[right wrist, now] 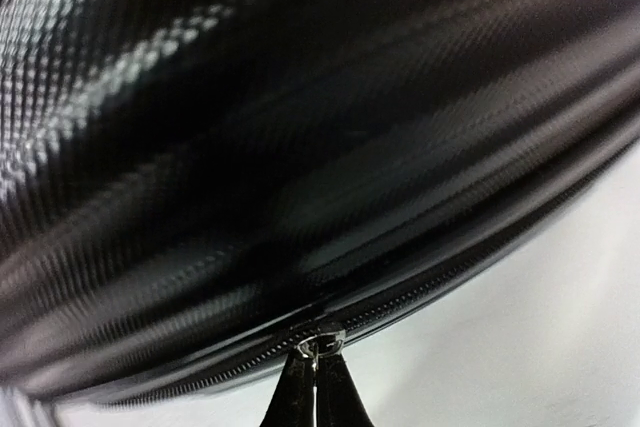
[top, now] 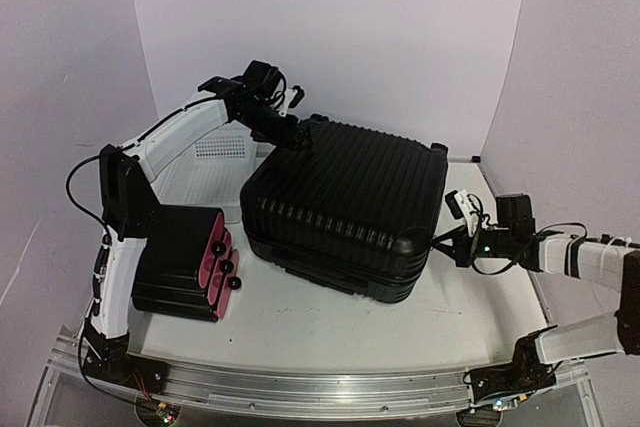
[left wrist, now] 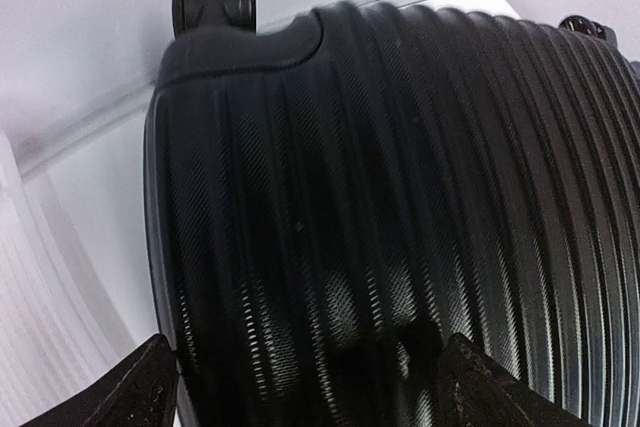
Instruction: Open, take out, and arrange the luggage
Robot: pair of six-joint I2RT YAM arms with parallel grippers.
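While the luggage point(top: 345, 207) lies closed at mid-table, nearer the far edge, the left gripper point(left wrist: 305, 392) hovers at its far-left corner, fingers spread and holding nothing. The right gripper point(right wrist: 316, 372), towards the table's right edge, is pinched tight onto the zipper pull point(right wrist: 320, 339).
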